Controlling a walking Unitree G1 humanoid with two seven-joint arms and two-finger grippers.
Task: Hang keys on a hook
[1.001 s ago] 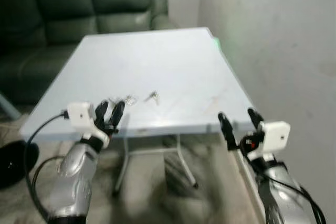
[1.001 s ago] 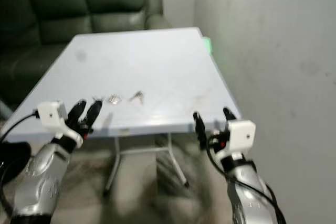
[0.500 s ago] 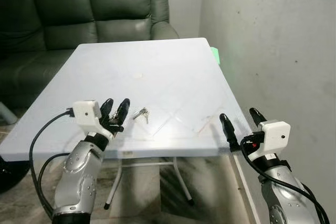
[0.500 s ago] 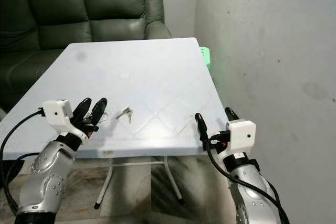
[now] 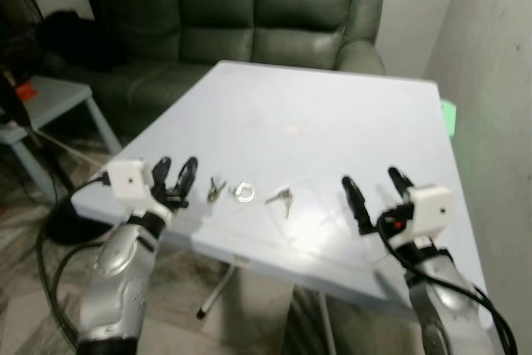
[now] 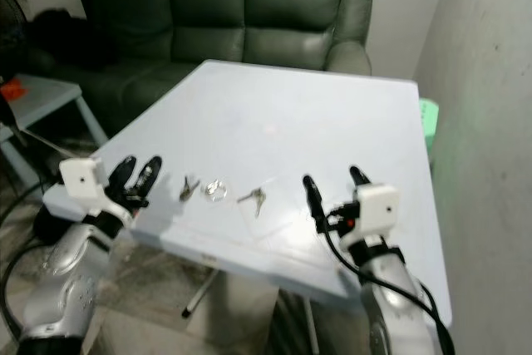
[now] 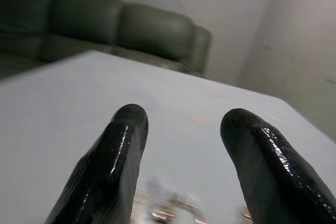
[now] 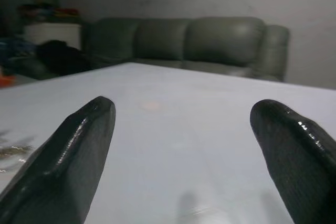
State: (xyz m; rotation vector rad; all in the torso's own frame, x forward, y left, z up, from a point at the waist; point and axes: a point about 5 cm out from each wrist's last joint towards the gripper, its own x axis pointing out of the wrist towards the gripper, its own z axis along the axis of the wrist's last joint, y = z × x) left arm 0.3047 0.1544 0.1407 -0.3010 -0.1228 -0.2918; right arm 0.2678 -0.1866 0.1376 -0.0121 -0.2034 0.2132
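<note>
Pale blue table as landmark. Dark green leather sofa behind its far edge. Small light-blue side table off its left side, red item on top. Green object at the table's right edge, against grey wall.

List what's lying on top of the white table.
On the white table lie three small metal pieces in a row: keys, a ring-like piece, more keys. Blur hides finer detail. Both grippers are open near its front edge.

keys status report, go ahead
Left gripper and right gripper both open, empty, low over table. Keys lie loose between them, beside ring. No hook seen.
</note>
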